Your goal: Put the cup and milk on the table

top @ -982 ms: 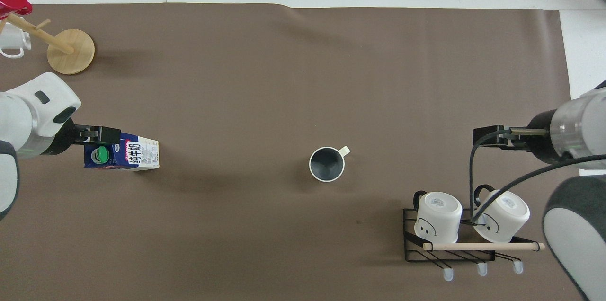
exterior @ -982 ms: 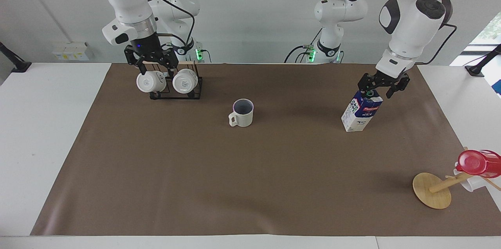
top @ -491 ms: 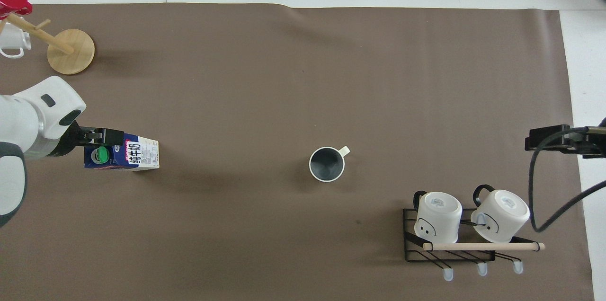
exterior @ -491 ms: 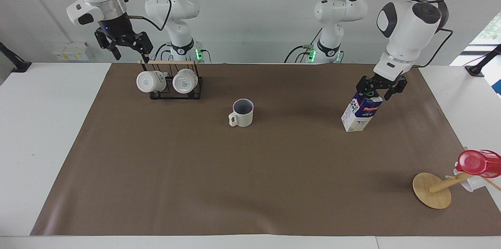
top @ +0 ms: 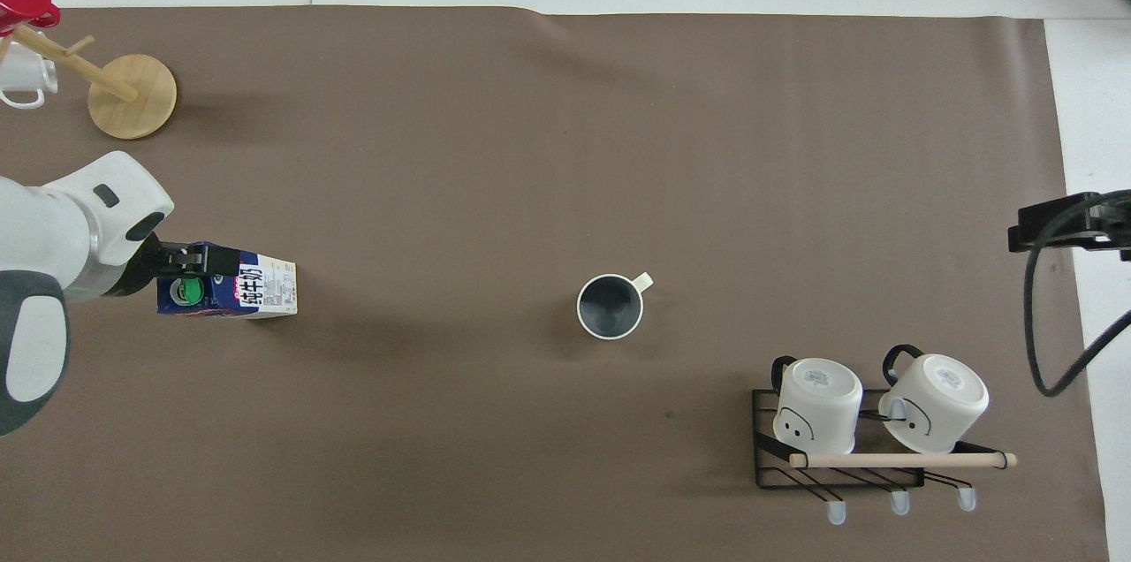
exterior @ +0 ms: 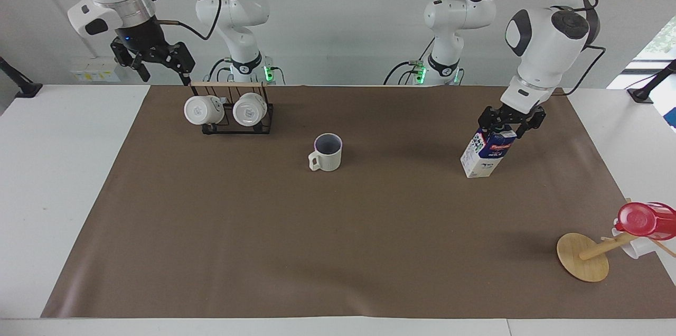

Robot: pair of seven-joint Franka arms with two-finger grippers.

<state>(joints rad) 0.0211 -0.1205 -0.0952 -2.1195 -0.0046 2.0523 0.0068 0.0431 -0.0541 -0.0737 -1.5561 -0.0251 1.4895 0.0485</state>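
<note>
Milk (exterior: 487,154) label unreadable; left claw (exterior: 510,126) apart over it; right claw (exterior: 153,64) apart.

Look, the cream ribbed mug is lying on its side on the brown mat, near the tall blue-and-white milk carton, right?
Not quite. The cream ribbed mug stands upright on the brown mat, its open mouth facing up, as the overhead view shows. The tall blue-and-white milk carton stands toward the left arm's end.

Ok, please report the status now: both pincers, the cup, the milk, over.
Left pincer open at milk top. Right pincer open, raised above the mug rack. Cup and milk upright on table. Nothing obstructing.
</note>
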